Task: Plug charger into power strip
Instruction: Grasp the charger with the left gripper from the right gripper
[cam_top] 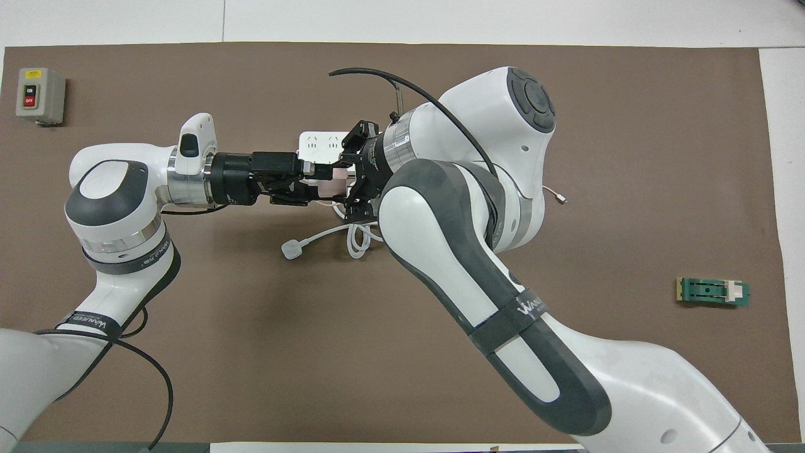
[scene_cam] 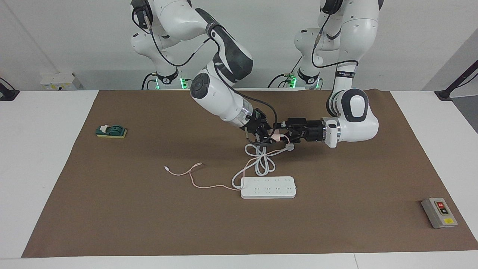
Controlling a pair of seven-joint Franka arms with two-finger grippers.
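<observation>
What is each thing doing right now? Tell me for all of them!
Charger: up in the air, not plugged in, held by the right gripper.
Right gripper: shut on the charger.
Left gripper: at the charger, meeting the right gripper.
Power strip: flat on the mat, sockets up, nothing plugged in.
White plug: loose on the mat.
Grey button box: untouched, at the left arm's end.
Green block: untouched, at the right arm's end.

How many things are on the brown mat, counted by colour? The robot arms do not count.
White: 1, power strip
Pink: 0, charger is in the air
Green: 1, small green block
Grey: 1, button box
Total: 3
</observation>
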